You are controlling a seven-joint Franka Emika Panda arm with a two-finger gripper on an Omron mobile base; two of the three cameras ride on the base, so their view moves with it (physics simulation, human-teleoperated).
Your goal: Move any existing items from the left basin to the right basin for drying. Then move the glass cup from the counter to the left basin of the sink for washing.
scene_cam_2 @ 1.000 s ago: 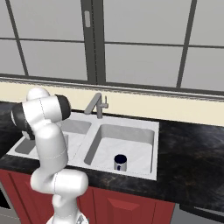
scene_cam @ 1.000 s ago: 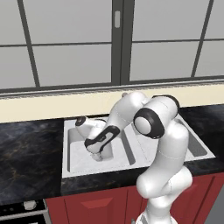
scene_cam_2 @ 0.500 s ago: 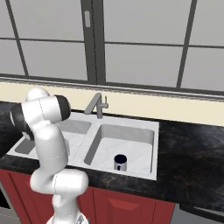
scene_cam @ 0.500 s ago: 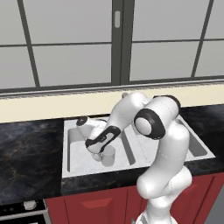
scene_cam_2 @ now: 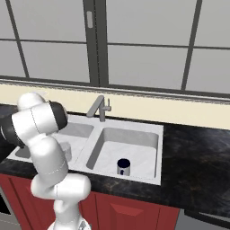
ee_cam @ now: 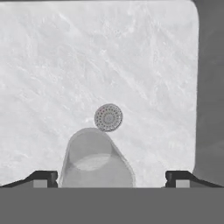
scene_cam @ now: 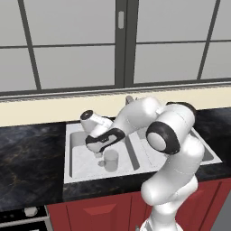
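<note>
1. Glass cup [scene_cam: 110, 159] stands upright in the left basin [scene_cam: 81, 158] of the sink [scene_cam: 72, 173] in the left base view, just below the gripper [scene_cam: 100, 152].
2. Right base view: a small dark blue cup [scene_cam_2: 123, 165] sits in the right basin [scene_cam_2: 139, 157]; black counter [scene_cam_2: 197, 170] surrounds it.
3. Hand view: fingertips [ee_cam: 41, 178] spread wide either side of the cup, apart from it, near the round drain [ee_cam: 108, 117].

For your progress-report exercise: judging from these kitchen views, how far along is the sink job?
Done: the blue-lined cup stands in the right basin; the glass cup stands upright in the left basin. In hand: the gripper is open around it. Left: withdrawing the arm.
</note>
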